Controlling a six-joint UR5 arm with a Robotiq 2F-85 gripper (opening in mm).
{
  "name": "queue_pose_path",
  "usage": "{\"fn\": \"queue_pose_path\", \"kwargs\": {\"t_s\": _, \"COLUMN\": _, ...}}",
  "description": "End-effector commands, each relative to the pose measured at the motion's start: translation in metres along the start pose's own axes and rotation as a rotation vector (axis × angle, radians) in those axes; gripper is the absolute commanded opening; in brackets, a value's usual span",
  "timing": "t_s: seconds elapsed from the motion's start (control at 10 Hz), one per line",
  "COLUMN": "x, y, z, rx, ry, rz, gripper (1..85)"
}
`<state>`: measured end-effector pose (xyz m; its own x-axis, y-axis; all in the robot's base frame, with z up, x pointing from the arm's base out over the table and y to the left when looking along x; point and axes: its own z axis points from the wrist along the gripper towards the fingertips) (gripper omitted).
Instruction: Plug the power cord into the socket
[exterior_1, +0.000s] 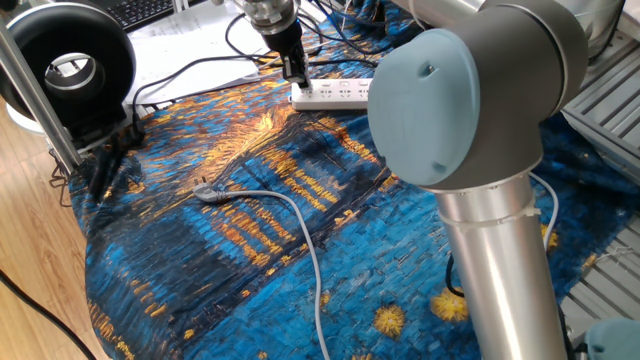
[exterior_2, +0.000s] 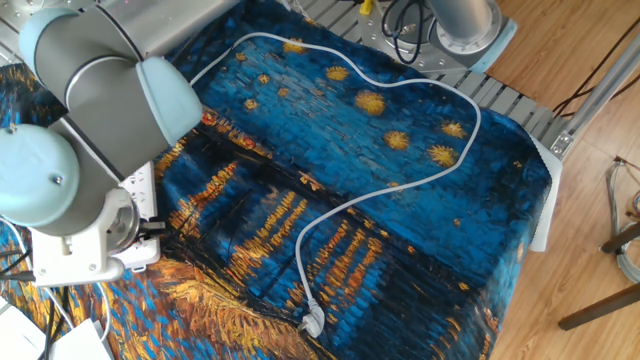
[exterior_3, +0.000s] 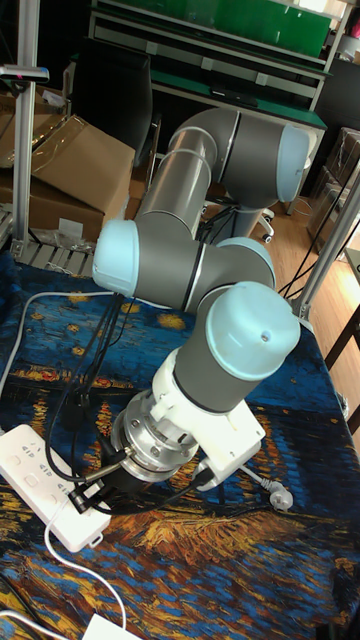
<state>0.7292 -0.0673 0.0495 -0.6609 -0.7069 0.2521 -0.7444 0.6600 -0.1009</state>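
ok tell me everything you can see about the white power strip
The power strip is a long white rectangular bar, plastic by the look, lying flat on the blue and orange painted cloth near its far edge. Groups of small dark outlet holes run along its top. The gripper hangs right over its left end; whether they touch cannot be told. The arm hides its right end in this view. In the tall view a thin white cord leaves its near end.

Lab: aluminium frame (exterior_3: 22, 90), green workbench (exterior_3: 240, 30)

Wooden floor (exterior_2: 590, 260), cardboard boxes (exterior_3: 70, 165), green-topped metal shelving (exterior_3: 230, 40) behind.
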Motion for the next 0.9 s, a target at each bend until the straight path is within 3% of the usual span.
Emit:
{"fn": "queue_pose_path", "kwargs": {"t_s": 0.0, "x": 0.003, "y": 0.000, "z": -0.006, "rx": -0.013, "ry": -0.021, "rz": -0.023, "gripper": 1.3}}
{"fn": "queue_pose_path", "kwargs": {"t_s": 0.2, "x": 0.000, "y": 0.002, "z": -0.005, "rx": -0.032, "ry": -0.041, "rz": -0.044, "gripper": 9.0}}
{"fn": "queue_pose_path", "kwargs": {"t_s": 0.3, "x": -0.001, "y": 0.001, "z": -0.005, "rx": -0.030, "ry": -0.044, "rz": -0.053, "gripper": 20.0}}
{"fn": "queue_pose_path", "kwargs": {"t_s": 0.8, "x": -0.008, "y": -0.005, "z": -0.001, "rx": -0.016, "ry": -0.064, "rz": -0.078, "gripper": 32.7}}
